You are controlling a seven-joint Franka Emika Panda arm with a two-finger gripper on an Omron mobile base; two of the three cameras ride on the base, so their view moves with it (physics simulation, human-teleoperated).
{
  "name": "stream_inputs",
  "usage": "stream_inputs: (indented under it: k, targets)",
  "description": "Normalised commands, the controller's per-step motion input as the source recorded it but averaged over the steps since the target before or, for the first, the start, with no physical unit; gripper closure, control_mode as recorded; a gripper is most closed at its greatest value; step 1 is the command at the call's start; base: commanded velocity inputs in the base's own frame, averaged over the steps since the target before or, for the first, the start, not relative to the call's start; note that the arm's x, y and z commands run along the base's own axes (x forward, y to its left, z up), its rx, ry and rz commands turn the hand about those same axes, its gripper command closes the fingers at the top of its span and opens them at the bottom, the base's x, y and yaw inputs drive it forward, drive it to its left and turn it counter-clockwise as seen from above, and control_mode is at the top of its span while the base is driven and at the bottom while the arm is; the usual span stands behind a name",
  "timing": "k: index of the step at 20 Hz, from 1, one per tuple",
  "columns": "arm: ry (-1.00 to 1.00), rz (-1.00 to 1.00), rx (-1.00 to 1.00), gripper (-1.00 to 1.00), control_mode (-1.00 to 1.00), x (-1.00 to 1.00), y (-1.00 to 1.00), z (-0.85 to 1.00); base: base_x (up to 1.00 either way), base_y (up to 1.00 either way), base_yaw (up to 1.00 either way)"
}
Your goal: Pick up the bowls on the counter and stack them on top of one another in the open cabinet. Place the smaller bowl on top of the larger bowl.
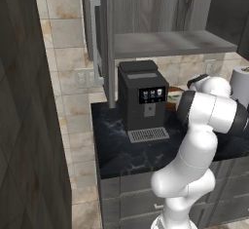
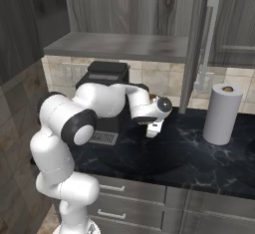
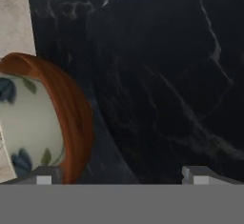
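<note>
pincer: spread wide, pinching nothing; pincer [image 3: 122,173] points down at the desk [image 3: 167,75], both tips low over bare black stone. In the right base view the pincer [image 2: 153,129] hangs just above the desk, in front of the coffee machine's right side.
key relation: the bowl [image 3: 43,118] lies off to the left of the pincer in the hand view, not between the tips. Left tip sits right at its reddish-brown rim; right tip is well apart from it.
bowl: reddish-brown outside, pale inside with blue flower and green leaf marks. Round, so no long axis to line up with. Can't tell if this is one bowl or the smaller one sitting within the larger.
bowl location: on the desk near the back wall, beside the coffee machine [image 1: 140,99]; in the left base view a sliver of it [image 1: 173,98] shows behind the arm.
next move, my guess: shift the pincer sideways toward the bowl so one tip goes inside the rim and one outside, then drop.
target: open cabinet shelf [image 2: 119,46] sits up above the pincer, over the coffee machine; nothing on it in sight.
risk: paper towel roll [image 2: 222,113] stands well off on the far side, not in the path.
</note>
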Motion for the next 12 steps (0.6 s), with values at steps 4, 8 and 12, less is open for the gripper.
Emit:
stream_inputs:
  k: [4,8,12]
  targets:
    - [-0.03,0.0,0.0,-1.0,-1.0,0.04,0.08,-0.12,0.0,0.0,0.0]
    - [-0.03,0.0,0.0,-1.0,-1.0,0.09,0.07,-0.05,0.0,0.0,0.0]
    - [0.0,0.0,0.0,-1.0,-1.0,0.17,0.11,-0.01,0.0,0.0,0.0]
